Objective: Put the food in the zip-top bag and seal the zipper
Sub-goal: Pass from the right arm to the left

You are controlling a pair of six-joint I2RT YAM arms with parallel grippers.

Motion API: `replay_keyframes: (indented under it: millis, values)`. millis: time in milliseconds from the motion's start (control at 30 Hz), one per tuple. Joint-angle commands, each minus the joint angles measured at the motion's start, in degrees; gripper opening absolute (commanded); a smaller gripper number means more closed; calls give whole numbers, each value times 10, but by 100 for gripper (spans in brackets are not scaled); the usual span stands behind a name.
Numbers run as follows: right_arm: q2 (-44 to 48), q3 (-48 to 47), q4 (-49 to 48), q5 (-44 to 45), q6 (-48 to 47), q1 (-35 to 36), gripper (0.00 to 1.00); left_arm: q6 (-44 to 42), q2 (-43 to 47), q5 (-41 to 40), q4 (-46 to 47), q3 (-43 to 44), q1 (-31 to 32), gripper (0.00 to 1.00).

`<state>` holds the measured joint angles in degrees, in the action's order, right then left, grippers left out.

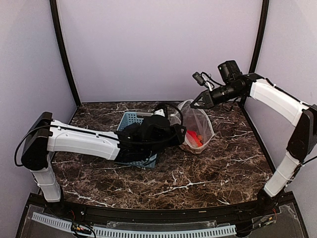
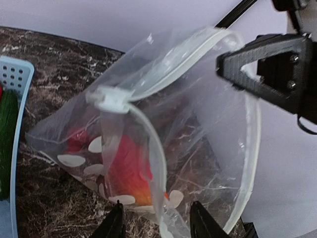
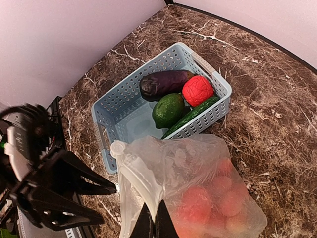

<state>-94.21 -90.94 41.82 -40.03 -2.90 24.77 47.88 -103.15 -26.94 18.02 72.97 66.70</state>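
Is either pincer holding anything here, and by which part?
The right pincer pinches the zip-top bag by the rim of its mouth, lifting that side so the bag gapes open. The left pincer is open in front of the bag's mouth and grips nothing.

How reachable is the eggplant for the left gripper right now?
Probably yes: the eggplant lies uncovered on top in the basket, and the left gripper is open and empty beside the basket. It points at the zip-top bag, so it would need to turn back.
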Motion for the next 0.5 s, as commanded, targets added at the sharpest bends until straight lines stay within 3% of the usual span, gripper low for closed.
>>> replay_keyframes:
  millis: [0,167,367,467]
  values:
    - [9,9,-21,8,-4,4,0,88,-23,43,-46,9,-2,44]
    - [19,19,-21,26,-12,8,0,132,-59,72,-52,29,-18,42]
    - [30,28,-9,61,-26,12,0,148,-93,141,34,24,-32,13]
    - [41,30,9,86,-38,13,14,138,-91,145,45,21,-32,3]
